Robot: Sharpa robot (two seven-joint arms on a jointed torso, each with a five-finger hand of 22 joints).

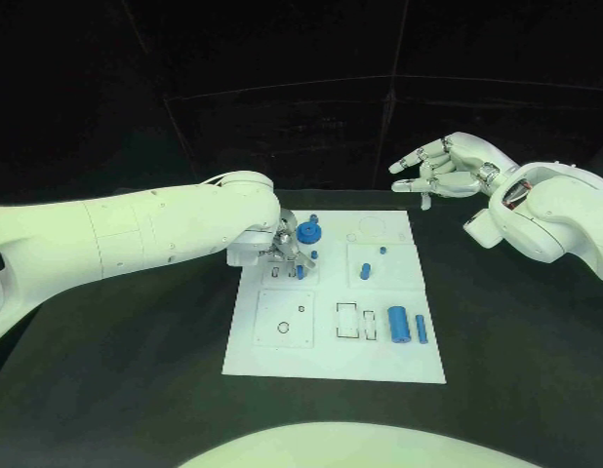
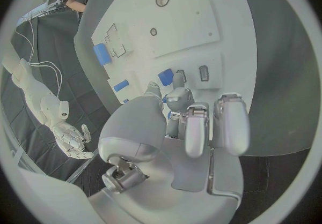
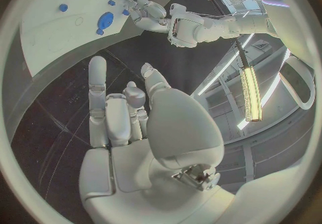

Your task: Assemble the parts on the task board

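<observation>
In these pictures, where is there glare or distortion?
Head view: even light, the board clear on the dark table. Left wrist view: fisheye bends the board's edges. Right wrist view: a bright lamp strip glares beside the right hand.

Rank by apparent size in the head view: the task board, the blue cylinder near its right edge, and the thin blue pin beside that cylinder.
1. Task board, by far the largest.
2. Blue cylinder, short and thick.
3. Thin blue pin, about as long as the cylinder but much narrower.
</observation>
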